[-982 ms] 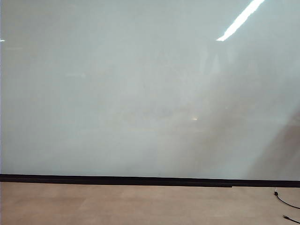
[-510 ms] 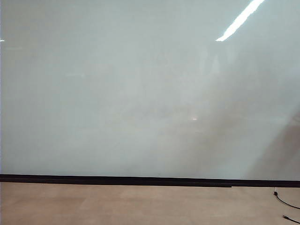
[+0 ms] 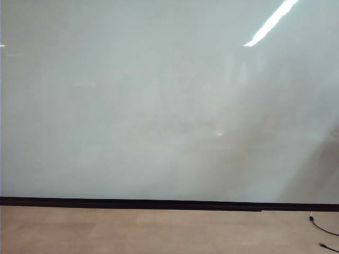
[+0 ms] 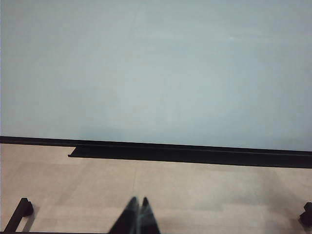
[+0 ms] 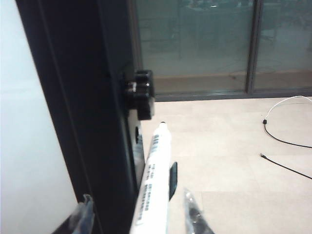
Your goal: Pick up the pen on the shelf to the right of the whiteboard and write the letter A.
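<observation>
The whiteboard [image 3: 159,106] fills the exterior view, and no letter A shows on it; neither gripper appears there. In the right wrist view the pen [image 5: 155,180], white with black lettering and a small black tip, stands beside the board's black side frame [image 5: 83,97]. My right gripper [image 5: 136,199] is open around the pen, with one finger [image 5: 83,214] on the frame side and the other [image 5: 195,217] on the floor side; a gap shows on both sides. My left gripper [image 4: 138,201] is shut with nothing in it, facing the whiteboard [image 4: 156,68] above the floor.
A black strip [image 3: 132,202] runs along the board's lower edge above the tan floor. A black knob [image 5: 139,92] sticks out of the frame just beyond the pen. Cables [image 5: 282,141] lie on the floor. Black stand feet [image 4: 19,212] sit at the floor's edges.
</observation>
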You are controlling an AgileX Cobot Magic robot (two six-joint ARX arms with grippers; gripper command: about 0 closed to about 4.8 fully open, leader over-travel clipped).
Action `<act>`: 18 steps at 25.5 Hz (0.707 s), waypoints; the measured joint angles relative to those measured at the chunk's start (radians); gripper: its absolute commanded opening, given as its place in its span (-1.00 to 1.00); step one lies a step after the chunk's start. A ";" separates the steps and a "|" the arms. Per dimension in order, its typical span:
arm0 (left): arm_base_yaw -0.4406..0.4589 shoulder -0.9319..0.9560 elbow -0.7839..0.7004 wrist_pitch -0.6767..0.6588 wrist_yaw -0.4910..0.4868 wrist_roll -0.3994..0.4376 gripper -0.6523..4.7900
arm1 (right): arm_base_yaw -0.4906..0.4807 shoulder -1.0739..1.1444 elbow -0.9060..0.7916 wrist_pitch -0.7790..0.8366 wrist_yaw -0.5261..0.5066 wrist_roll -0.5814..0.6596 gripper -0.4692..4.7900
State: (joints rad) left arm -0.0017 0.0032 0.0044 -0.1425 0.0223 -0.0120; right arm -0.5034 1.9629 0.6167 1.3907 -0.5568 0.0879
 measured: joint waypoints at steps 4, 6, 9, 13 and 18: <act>0.000 0.000 0.000 0.000 0.000 0.000 -0.78 | -0.013 0.000 -0.004 0.001 0.001 0.012 0.08; 0.000 0.000 0.000 0.000 0.000 0.000 -0.78 | -0.014 -0.001 -0.004 0.001 0.001 0.013 0.00; 0.000 0.000 0.000 0.000 0.000 0.000 -0.78 | -0.010 -0.001 -0.004 0.002 -0.001 0.015 -0.04; 0.000 0.000 0.000 0.000 0.000 0.000 -0.78 | -0.008 -0.002 -0.004 0.004 0.000 0.016 -0.04; 0.000 0.000 0.000 0.000 0.000 0.000 -0.78 | -0.007 -0.002 -0.004 0.004 0.000 0.016 -0.04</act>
State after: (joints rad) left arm -0.0017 0.0032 0.0044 -0.1425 0.0223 -0.0120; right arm -0.5106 1.9614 0.6128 1.3945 -0.5571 0.1040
